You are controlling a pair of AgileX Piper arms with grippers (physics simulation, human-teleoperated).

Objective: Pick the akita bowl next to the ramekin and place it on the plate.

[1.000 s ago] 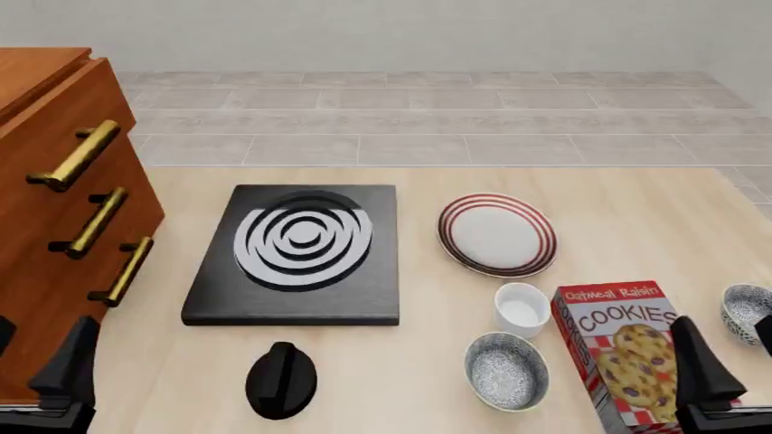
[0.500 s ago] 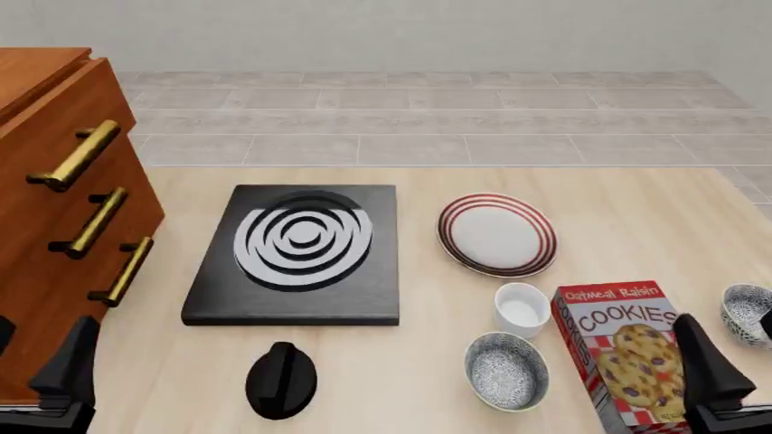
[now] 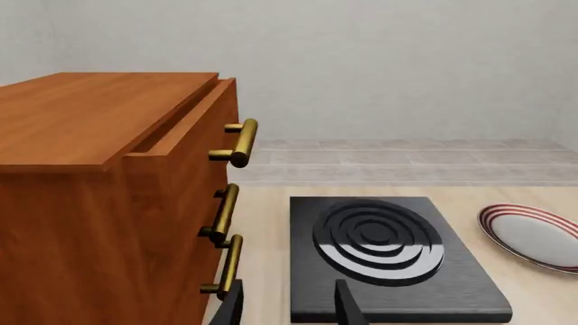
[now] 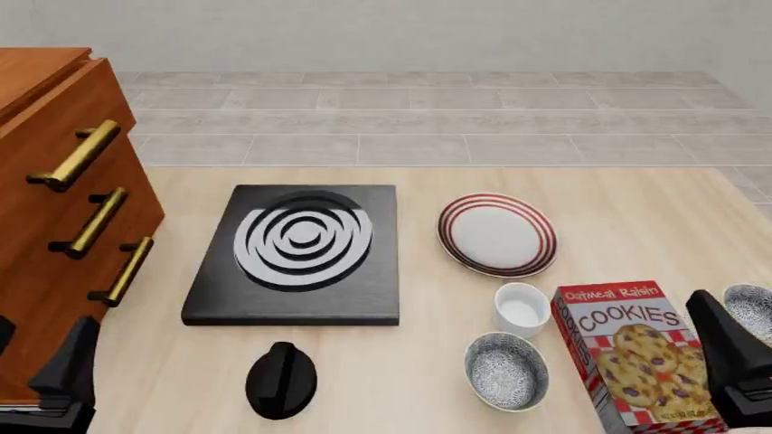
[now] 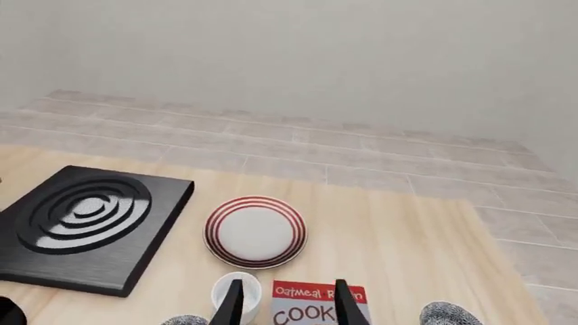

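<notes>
The akita bowl (image 4: 507, 371), speckled inside, sits near the table's front, just in front of the white ramekin (image 4: 522, 307). Behind them lies the red-striped plate (image 4: 496, 233). In the right wrist view the plate (image 5: 256, 231) and the ramekin (image 5: 237, 295) show, with only a sliver of the akita bowl (image 5: 185, 319) at the picture's edge. My right gripper (image 5: 289, 305) is open and empty; in the front view the right gripper (image 4: 729, 357) hangs right of the cookie box. My left gripper (image 3: 289, 308) is open and empty, low at the front left (image 4: 67, 371).
A cookie box (image 4: 634, 357) stands between the akita bowl and a look-alike bowl (image 4: 748, 307) at the far right. A black slab with white rings (image 4: 296, 253) lies left of the plate. A black knob (image 4: 281, 380) sits in front of it. A wooden drawer cabinet (image 4: 61, 208) fills the left.
My right gripper has shifted a little to the right, now covering more of the far-right bowl. The left arm and all objects are unmoved.
</notes>
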